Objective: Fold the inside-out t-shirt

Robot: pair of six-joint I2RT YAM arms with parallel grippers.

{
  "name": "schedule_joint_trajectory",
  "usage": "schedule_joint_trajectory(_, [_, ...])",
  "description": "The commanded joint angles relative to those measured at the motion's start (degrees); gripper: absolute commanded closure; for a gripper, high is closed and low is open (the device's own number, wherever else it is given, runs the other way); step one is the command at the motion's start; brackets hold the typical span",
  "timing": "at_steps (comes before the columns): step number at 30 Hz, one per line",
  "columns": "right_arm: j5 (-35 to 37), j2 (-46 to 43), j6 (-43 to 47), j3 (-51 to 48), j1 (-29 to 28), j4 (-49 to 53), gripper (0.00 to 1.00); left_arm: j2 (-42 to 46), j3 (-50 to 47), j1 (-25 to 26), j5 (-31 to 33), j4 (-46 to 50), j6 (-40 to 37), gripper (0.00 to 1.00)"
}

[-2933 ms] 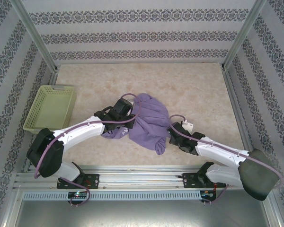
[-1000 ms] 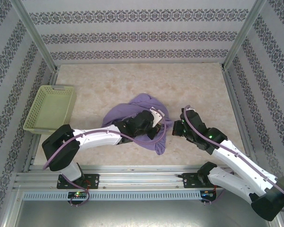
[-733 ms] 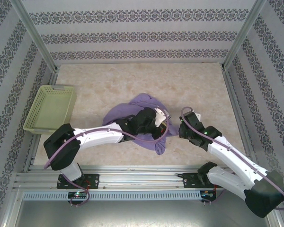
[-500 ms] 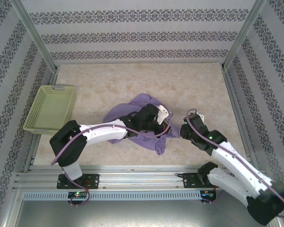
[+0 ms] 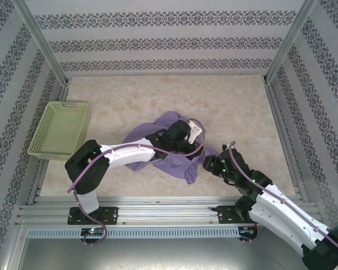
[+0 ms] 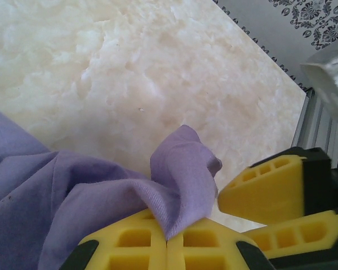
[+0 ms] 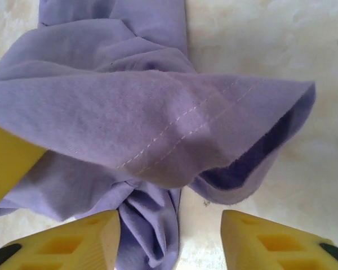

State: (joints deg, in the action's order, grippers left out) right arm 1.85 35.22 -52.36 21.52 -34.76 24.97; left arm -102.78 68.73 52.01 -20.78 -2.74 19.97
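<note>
On the table (image 5: 236,107) the inside-out t-shirt (image 5: 180,166) lies heaped mid-scene, so I judge we're opening it out before any fold. Next I need a second hold on the stitched hem. My left gripper (image 6: 167,236) is clenched on a cloth ridge. My right gripper (image 7: 169,225) gapes wide, hem just ahead, grasping nothing.

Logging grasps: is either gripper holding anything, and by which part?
The left gripper pinches the inside-out t-shirt by a small fold at its edge. The right gripper is open, cloth lying loose between its jaws.
</note>
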Motion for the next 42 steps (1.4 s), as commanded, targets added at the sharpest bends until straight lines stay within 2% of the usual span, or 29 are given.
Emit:
schedule_joint_trajectory(1, [1.01,-0.75,-4.34,-1.48,-0.51,-10.36,0.47,0.21,0.38,-0.5,0.03,0.95,0.96,1.0])
schedule_joint_trajectory(4, [1.73,-1.51,-5.25,-4.69,-0.44,-15.75,0.48,0.4,-0.06,-0.51,-0.22,0.61,1.01,1.0])
schedule_joint_trajectory(8, [2.39,-1.39,-5.08,-5.02,0.55,-16.95,0.54,0.81,-0.69,-0.5,-0.94,-0.11,1.27,1.0])
schedule_joint_trajectory(13, [1.7,-3.1,-3.77,-4.36,1.67,-17.11,0.7,1.03,-1.38,-0.51,-1.38,-0.21,1.14,1.0])
schedule_joint_trajectory(19, [1.91,-2.82,-2.21,-2.19,2.5,-12.0,0.98,0.39,-1.36,-0.5,-2.16,-0.46,1.12,1.0])
schedule_joint_trajectory(20, [1.92,-2.58,-2.16,-1.37,2.57,-11.1,1.0,0.33,-1.19,-0.55,-2.38,-0.39,0.98,1.0])
schedule_joint_trajectory(21, [2.06,-2.57,-1.9,-0.08,2.73,-9.65,1.0,0.21,-1.05,-0.51,-2.66,-0.18,0.83,0.98])
schedule_joint_trajectory(22, [2.64,-2.72,-1.58,0.78,2.82,-7.27,1.0,0.06,-0.96,-0.5,-2.66,0.37,0.43,0.92])
schedule_joint_trajectory(25, [6.75,-4.4,-0.19,5.06,3.03,4.2,1.0,0.49,-1.38,-0.5,-0.27,2.56,-1.73,0.66])
schedule_joint_trajectory(29, [11.93,-6.69,1.95,11.6,4.17,19.93,1.0,2.39,-5.08,-1.65,5.04,2.73,-3.64,0.39])
schedule_joint_trajectory(33, [9.18,-6.08,2.31,14.1,5.43,26.31,1.0,1.39,-7.58,-4.86,8.05,2.62,-2.1,0.34])
schedule_joint_trajectory(36, [7.26,-5.61,1.27,12.84,5.5,26.77,1.0,-0.83,-6.85,-5.54,13.24,5.02,-1.83,0.34])
schedule_joint_trajectory(42, [8.3,-4.67,0.97,11.79,5.5,26.22,1.0,-2.26,-6.87,-6.13,17.22,6.38,0.14,0.35])
